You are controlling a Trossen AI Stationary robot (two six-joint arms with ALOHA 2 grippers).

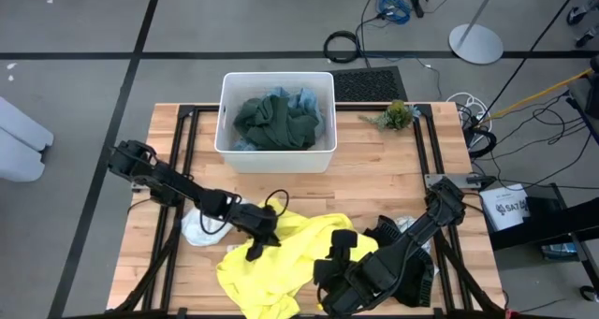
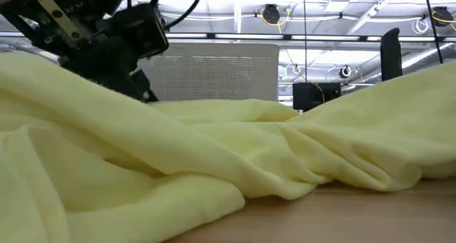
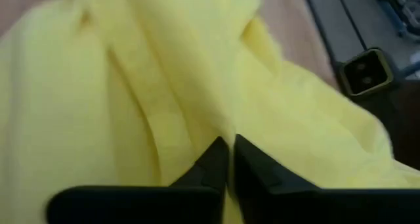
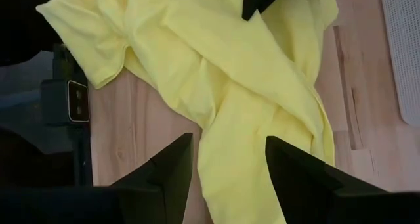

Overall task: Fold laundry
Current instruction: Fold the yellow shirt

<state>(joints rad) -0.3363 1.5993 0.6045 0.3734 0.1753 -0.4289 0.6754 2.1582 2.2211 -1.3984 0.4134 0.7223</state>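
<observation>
Landmark: white tub (image 1: 227, 123) at the far middle of the wooden table (image 1: 393, 165).

Yellow shirt (image 1: 281, 263) lies crumpled on the table's near edge, straight out in front of the tub, well apart from it. It fills most of the low view.

Left gripper (image 1: 255, 251) is down on the shirt's left part, on the tub-facing side of the heap. In the left wrist view its fingers (image 3: 213, 165) are pinched nearly together with a fold of yellow fabric between the tips, so it has hold of the shirt.

Right gripper (image 1: 328, 272) sits at the shirt's right edge, further from the tub than the left one. In the right wrist view its fingers (image 4: 174, 161) stand apart with yellow cloth lying between and under them; no clamp on it visible.

Dark green cloth (image 1: 276, 121) is piled inside the tub, light blue cloth (image 1: 305, 100) tucked behind it against the far wall.

White cloth (image 1: 198, 230) lies on the table just left of the shirt, under the left arm. Black cloth (image 1: 412, 277) lies right of the shirt, under the right arm.
</observation>
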